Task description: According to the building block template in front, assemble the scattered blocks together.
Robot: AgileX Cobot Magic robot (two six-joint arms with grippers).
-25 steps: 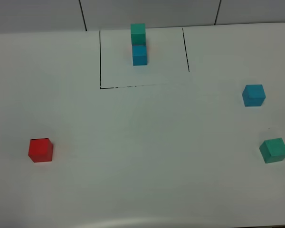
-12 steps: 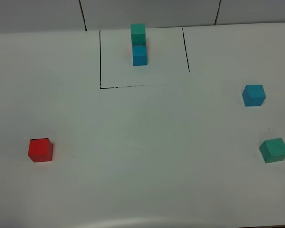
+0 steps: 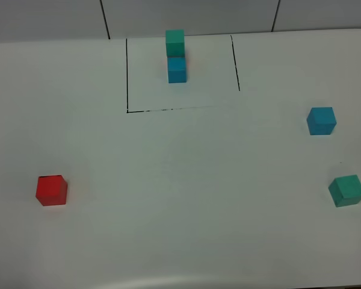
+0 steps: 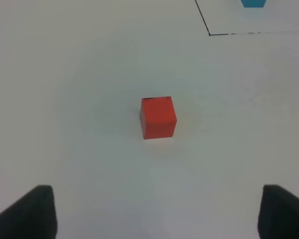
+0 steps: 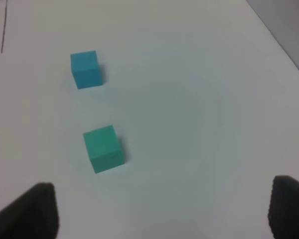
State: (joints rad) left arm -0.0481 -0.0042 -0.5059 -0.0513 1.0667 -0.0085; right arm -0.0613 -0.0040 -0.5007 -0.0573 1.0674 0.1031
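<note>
Template [image 3: 176, 57] sits at the far middle of the table [image 3: 180, 229], inside a three-sided frame of black lines [image 3: 127, 75]. It's a teal piece touching a blue piece, teal on the farther or upper side; can't tell from the high view whether they're stacked or laid in a row. Faint red tint at the right edge where the two meet. Three loose cubes, all flat on the table, none touching each other. Red cube [image 3: 52, 190] is on the left, near side, well apart from the others and from the frame. Blue cube [image 3: 320, 120] is on the right, outside the frame. Teal cube [image 3: 346, 190] is nearer than it and slightly further right, close by but with a clear gap. Left gripper [image 4: 154, 214] has its jaws spread wide, nothing between them. Its fingertips [image 4: 27, 214] show as two dark shapes, and the red cube lies ahead of them, roughly centred on the gap, not touching. Right gripper [image 5: 157, 211] is likewise spread wide, holding nothing; the teal cube lies ahead of it, off toward one fingertip's side, blue cube beyond that. Neither gripper touches any cube.
</note>
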